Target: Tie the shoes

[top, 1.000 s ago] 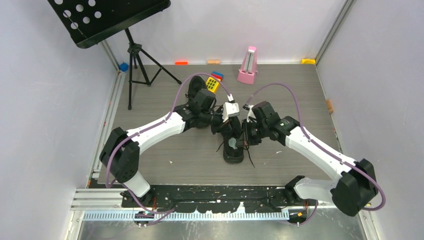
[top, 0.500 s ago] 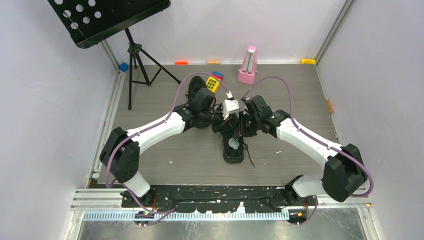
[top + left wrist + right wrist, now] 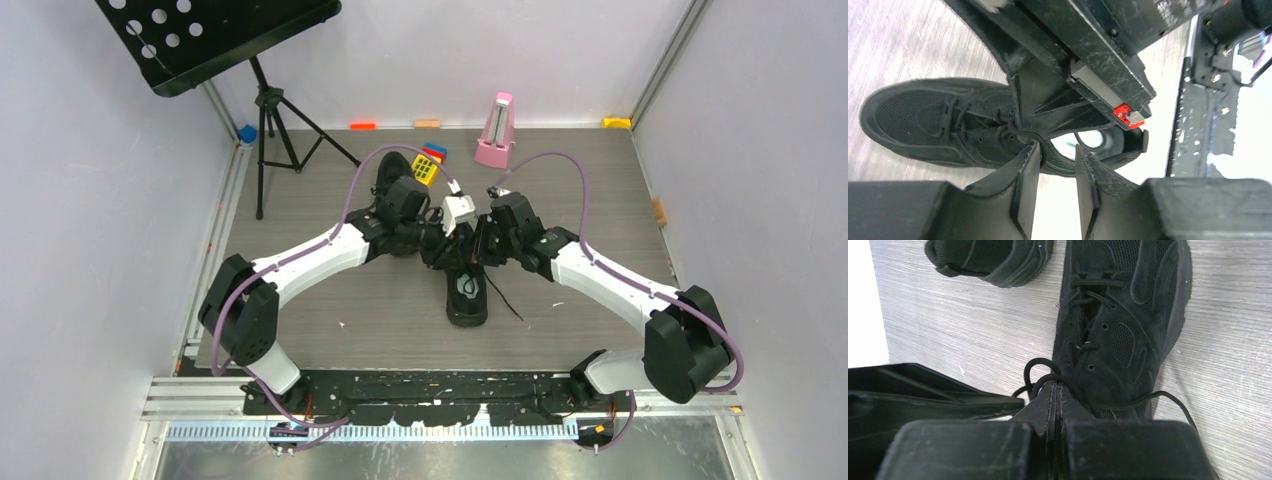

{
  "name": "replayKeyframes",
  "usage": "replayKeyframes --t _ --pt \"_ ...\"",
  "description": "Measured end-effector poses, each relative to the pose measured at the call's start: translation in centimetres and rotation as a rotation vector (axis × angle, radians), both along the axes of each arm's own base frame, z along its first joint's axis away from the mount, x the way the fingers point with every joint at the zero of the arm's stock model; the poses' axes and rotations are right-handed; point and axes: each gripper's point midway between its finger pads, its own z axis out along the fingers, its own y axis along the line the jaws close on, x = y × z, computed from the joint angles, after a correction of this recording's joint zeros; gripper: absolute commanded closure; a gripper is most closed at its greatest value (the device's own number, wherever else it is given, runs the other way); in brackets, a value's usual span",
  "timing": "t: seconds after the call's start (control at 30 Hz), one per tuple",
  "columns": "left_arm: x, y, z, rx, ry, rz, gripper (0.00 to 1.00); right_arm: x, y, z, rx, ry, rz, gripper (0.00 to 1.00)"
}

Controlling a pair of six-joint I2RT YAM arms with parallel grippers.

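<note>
Count: one pair, far shoe (image 3: 990, 257) and near shoe (image 3: 467, 298); left arm (image 3: 310, 262) and right arm (image 3: 610, 285); one music stand (image 3: 215, 30); one pink metronome (image 3: 495, 130).
Far shoe: upper left of right wrist view.
Near shoe: centre of top view, toe toward the back.
Left gripper (image 3: 1057, 149): fingers slightly parted, nothing between them.
Right gripper (image 3: 1054, 386): fingers pressed together on lace (image 3: 1040, 365) loops.
Wrist views only: the pinch; from above, the arms hide it.
Change: a second ago left fingers were closed; right arm has swung inward.
</note>
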Motion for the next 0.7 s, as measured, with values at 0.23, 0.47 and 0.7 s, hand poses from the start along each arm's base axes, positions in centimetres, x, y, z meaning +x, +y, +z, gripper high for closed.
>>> replayKeyframes --t 0.23,0.47,0.7 --pt "0.7 1.7 2.5 -0.064 0.098 0.127 0.55 0.1 0.0 -1.0 0.006 -0.020 0.008 1.00" --pt "2.6 4.1 5.6 -0.130 0.117 0.269 0.53 0.1 0.1 -1.2 0.010 -0.032 0.011 1.00" --pt "4.8 3.8 3.0 -0.070 0.191 0.331 0.55 0.2 0.1 -1.1 0.012 -0.036 0.015 1.00"
